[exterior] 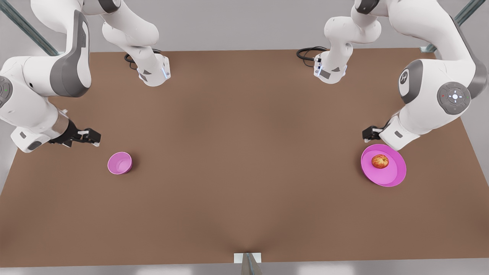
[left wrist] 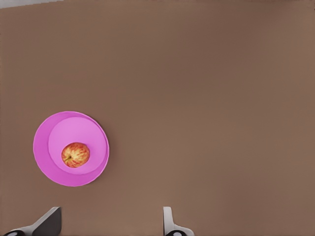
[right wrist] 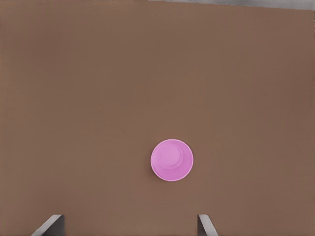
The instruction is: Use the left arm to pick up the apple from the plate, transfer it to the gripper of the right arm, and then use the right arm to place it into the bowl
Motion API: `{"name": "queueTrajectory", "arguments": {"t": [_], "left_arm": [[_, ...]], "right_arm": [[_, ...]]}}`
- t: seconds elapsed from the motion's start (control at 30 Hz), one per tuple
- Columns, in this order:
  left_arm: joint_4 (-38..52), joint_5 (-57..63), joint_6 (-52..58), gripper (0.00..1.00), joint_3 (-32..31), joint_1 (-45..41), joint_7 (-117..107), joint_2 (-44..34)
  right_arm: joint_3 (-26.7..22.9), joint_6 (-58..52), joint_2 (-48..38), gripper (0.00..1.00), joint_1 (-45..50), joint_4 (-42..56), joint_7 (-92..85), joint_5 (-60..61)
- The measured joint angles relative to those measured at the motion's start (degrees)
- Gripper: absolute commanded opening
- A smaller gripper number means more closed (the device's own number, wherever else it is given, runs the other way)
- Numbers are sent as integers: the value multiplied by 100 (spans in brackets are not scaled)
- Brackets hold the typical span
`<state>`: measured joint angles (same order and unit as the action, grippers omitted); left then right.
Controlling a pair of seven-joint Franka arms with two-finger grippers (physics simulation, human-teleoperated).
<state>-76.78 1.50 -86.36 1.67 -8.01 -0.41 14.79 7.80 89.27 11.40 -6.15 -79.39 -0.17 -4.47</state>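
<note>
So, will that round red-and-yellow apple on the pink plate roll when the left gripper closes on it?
Probably: the red-and-yellow apple is round and sits loose on the shallow pink plate, so an off-centre touch could roll it. It looks firm, likely not crushing. The open left gripper hovers off to one side.

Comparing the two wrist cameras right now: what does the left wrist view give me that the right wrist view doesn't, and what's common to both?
Left wrist view alone: the apple sitting on the pink plate, with the left pincer open, its fingertips framing bare table beside the plate.

Right wrist view alone: the pink bowl, upright with nothing in it, beyond the open right pincer.

Both: the brown table and a pair of spread fingertips, holding nothing.
</note>
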Motion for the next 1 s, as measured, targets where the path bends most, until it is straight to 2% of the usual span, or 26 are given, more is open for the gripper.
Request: {"name": "queueTrajectory", "arguments": {"t": [0.13, 0.4, 0.57, 0.73, 1.0], "left_arm": [[-106, -43, -243, 100, 7, 99, 11, 263], [-2477, -294, -2410, 100, 30, 1277, 268, 584], [-3494, -300, -3872, 100, 43, 1769, 740, 650], [-3707, -304, -4820, 100, 44, 2059, 1195, 988], [-4026, -322, -5559, 100, 43, 2065, 1706, 1306]], "right_arm": [[7, 117, 0, 100, 5, 0, 4, -3], [18, 209, 0, 100, 6, 0, 10, -2], [18, 228, 0, 100, 9, 0, 10, 2], [18, 236, 0, 100, 6, 0, 9, 2], [19, 241, 0, 100, 0, 0, 8, 3]]}}
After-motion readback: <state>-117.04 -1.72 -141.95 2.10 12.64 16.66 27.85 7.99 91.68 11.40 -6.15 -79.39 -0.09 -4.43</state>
